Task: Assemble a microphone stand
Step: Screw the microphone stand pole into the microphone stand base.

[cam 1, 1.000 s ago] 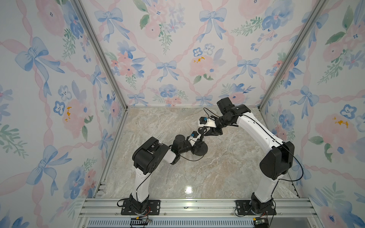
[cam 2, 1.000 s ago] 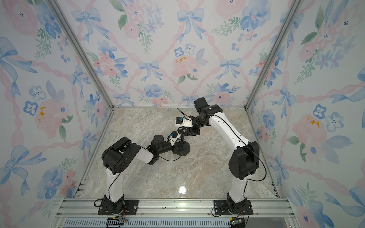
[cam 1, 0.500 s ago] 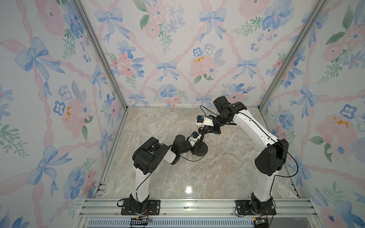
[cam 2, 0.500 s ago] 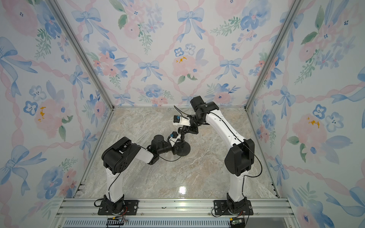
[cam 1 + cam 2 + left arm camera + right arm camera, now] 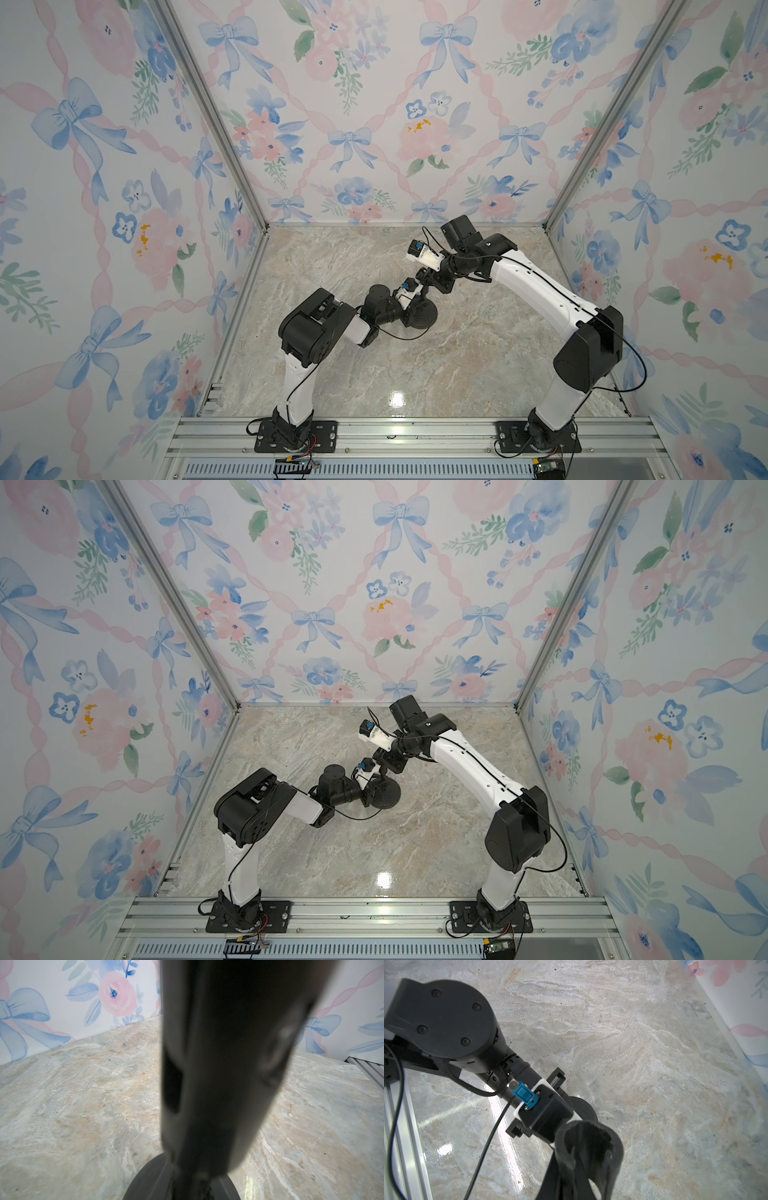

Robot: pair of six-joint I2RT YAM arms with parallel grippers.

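- Stand location: the disc base (image 5: 430,322) is lying flat on the counter (image 5: 415,374), near its middle, and the rod (image 5: 424,297) is standing over the disc's centre.
- Your left gripper (image 5: 412,307) is reaching in low, with its jaws gripping the rod.
- Your right gripper (image 5: 428,286) is holding the rod from above, with its jaws clamping it near the clip (image 5: 587,1124).
- Whether the rod is sitting fully in the disc base, you cannot tell.
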